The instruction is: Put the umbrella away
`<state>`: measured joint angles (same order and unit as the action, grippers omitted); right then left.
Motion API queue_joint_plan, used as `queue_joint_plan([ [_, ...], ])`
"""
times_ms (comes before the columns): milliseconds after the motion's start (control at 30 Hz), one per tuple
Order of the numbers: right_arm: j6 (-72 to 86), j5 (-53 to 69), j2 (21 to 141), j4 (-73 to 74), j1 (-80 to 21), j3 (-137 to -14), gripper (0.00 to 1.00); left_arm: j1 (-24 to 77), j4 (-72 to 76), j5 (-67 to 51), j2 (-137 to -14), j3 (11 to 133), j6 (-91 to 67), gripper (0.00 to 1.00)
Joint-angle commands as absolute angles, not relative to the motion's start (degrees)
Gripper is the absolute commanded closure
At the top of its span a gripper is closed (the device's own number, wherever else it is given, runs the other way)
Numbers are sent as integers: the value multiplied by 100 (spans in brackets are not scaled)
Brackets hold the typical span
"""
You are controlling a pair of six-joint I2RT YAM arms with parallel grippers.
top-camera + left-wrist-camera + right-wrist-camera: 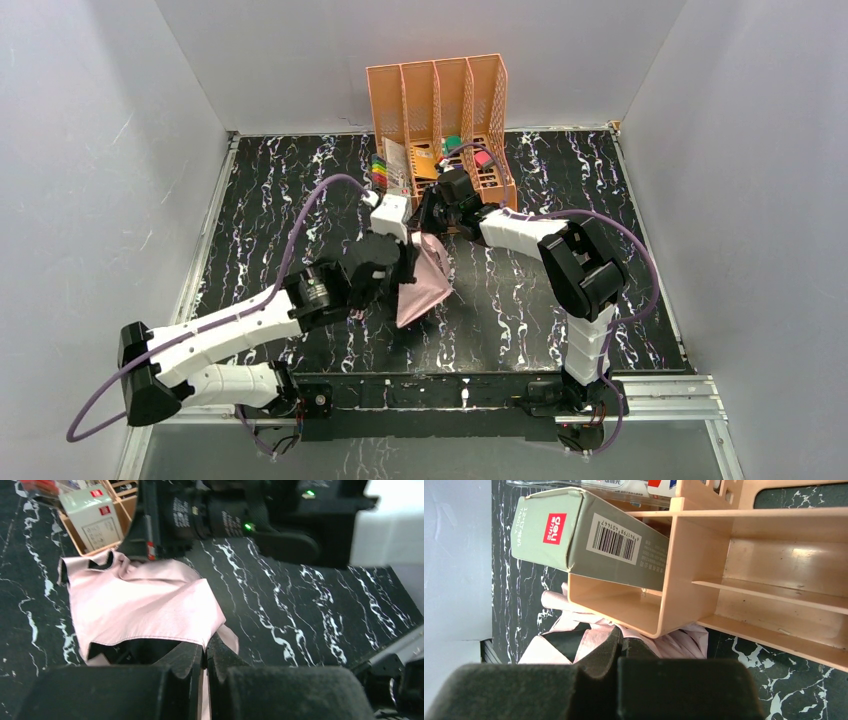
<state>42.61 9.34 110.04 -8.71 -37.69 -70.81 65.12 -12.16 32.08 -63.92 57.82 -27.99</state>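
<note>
Scene: two arms meet over a black, white-veined surface [600,180], just in front of an orange desk organiser [440,110].
Umbrella: the umbrella [425,280] is held up off the surface between the two arms. Its pale pink fabric faces up in rumpled folds, and black shows along the edges and underneath.
Umbrella, top end: it reaches the foot of the organiser. In the right wrist view the pink cloth [684,641] is bunched under the organiser's [744,560] front corner.
Left gripper: the left gripper [205,652] has its fingers pressed together on the near hem of the pink fabric [145,610], and a strip of pink shows between them.
Right gripper: the right gripper [620,641] is squeezed tight at the umbrella's far end, with pink and black folds on either side of the fingertips. It appears to pinch a fold, though the contact itself is hidden.
From above: the left gripper [403,265] is on the umbrella's left edge and the right gripper [430,220] is at its top.
Organiser: it stands upright with four tall slots and low compartments in front. A grey-green box [589,540] with a red label and a barcode leans out of one compartment.
</note>
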Motion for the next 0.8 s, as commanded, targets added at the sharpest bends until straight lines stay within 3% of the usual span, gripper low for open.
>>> queue_joint_plan([
  [0, 4107, 716, 11129, -965, -3628, -7005, 100, 5695, -843, 2380, -6513, 5944, -2370, 100],
  [333, 4105, 953, 11002, -1058, -3627, -6841, 100, 3657, -79, 668, -7109, 5479, -2735, 100],
  [767, 3957, 1291, 10399, -1282, -3624, -6577, 100, 2833, 665, -462, -8973, 5420, -2948, 100],
])
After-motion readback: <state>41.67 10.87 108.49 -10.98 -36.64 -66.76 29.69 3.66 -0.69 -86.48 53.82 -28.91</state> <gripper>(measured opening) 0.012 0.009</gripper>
